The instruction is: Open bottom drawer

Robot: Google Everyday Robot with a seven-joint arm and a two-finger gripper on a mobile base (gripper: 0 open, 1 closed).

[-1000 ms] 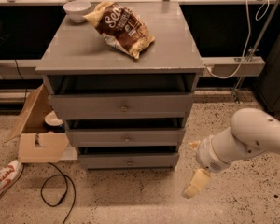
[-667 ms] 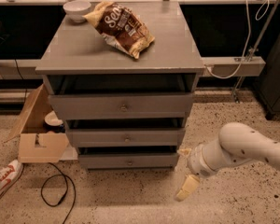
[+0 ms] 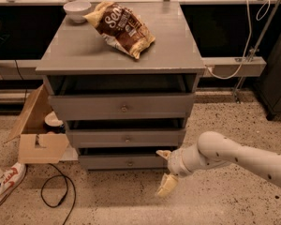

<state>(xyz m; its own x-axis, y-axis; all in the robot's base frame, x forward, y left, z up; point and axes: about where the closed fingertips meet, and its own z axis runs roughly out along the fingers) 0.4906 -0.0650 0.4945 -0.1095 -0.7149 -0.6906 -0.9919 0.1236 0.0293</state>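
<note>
1. Nearest you, the speckled floor [image 3: 107,205] carries a black cable [image 3: 56,193] and a shoe [image 3: 4,184] at left.
2. Your hand [image 3: 165,170] hovers low, fingers spread apart and holding nothing, just beside the right end of the bottom drawer [image 3: 117,161].
3. That drawer sits lowest in the grey table [image 3: 178,46], with a cardboard box [image 3: 37,139] to its left.
4. Farther back, on top, lie a chip bag [image 3: 122,28] and a white bowl [image 3: 77,9].

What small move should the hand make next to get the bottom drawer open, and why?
Probably slide the hand sideways toward the knob of the bottom drawer. The hand sits open, low by the drawer's right end, not yet on the knob.
</note>
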